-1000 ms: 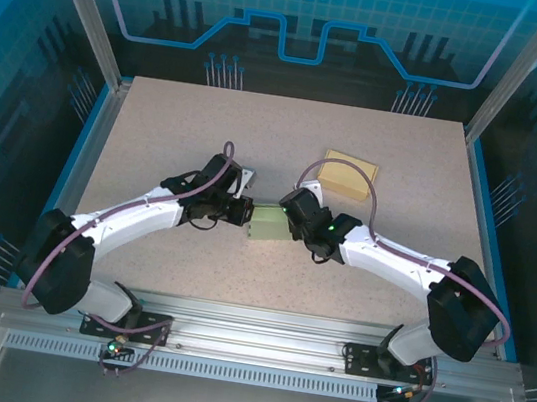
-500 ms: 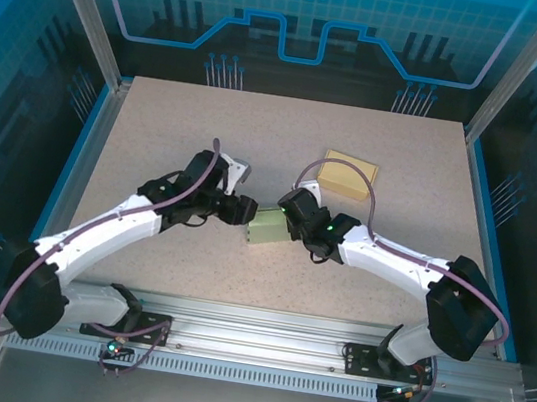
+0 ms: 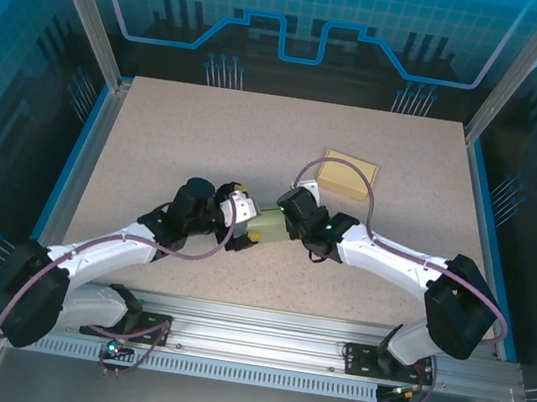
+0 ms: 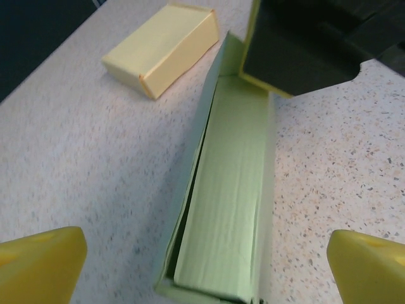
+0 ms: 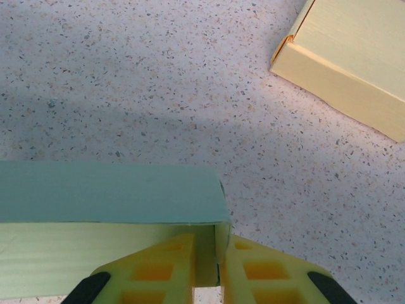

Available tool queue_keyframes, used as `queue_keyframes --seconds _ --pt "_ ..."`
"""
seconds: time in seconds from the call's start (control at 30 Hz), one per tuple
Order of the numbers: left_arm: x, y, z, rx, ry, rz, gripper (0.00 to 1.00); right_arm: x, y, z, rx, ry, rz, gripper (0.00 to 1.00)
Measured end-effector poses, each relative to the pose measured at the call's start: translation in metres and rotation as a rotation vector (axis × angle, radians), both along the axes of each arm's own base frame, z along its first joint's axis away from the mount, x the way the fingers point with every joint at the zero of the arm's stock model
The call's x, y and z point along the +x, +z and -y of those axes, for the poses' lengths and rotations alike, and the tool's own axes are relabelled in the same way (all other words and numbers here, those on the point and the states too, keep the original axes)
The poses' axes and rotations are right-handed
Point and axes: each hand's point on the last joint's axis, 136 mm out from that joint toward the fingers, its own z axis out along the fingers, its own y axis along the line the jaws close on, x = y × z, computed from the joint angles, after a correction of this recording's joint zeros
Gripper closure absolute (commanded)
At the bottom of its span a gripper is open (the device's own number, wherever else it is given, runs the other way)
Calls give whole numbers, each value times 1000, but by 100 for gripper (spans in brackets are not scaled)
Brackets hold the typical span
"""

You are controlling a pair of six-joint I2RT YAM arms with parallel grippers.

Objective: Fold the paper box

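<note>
While the right gripper [image 5: 218, 263] pinches an end wall of the green box [image 3: 266, 226] in the middle of the table [image 3: 187, 138], the left gripper [image 4: 209, 266] stands wide open, its 2 fingers [image 4: 38, 259] either side of the other end, gripping nothing.

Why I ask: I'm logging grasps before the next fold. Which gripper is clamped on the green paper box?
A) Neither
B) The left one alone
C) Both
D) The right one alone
D: the right gripper is pinched shut on an end wall of the green paper box, while the fingers of the left gripper stand wide open to either side of it.
</note>
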Motion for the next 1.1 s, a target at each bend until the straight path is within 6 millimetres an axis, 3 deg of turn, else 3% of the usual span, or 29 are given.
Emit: queue_keyframes --seconds 0.3,0.4,0.57,0.63,0.73,0.8,0.83,1.0,1.1 --pt "2 -11 9 55 -91 64 1 0 0 0 1 0 0 82" --pt "1 -14 11 66 -107 65 6 0 0 0 3 -2 0 82" --pt "-1 -23 15 86 -128 55 27 0 0 0 5 -5 0 82" --pt "-2 -28 16 102 -137 55 30 0 0 0 5 -5 0 82" --pt "0 -29 19 115 -135 73 49 0 0 0 5 -5 -1 82" --pt "1 -28 21 124 -137 94 54 0 0 -1 8 -3 -3 82" --pt "2 -28 21 129 -137 101 61 0 0 -1 8 -3 -3 82" --pt "4 -28 22 146 -130 124 65 -1 0 0 11 -10 -5 81" --pt "4 -29 23 157 -133 134 74 -1 0 1 15 -19 -8 80"
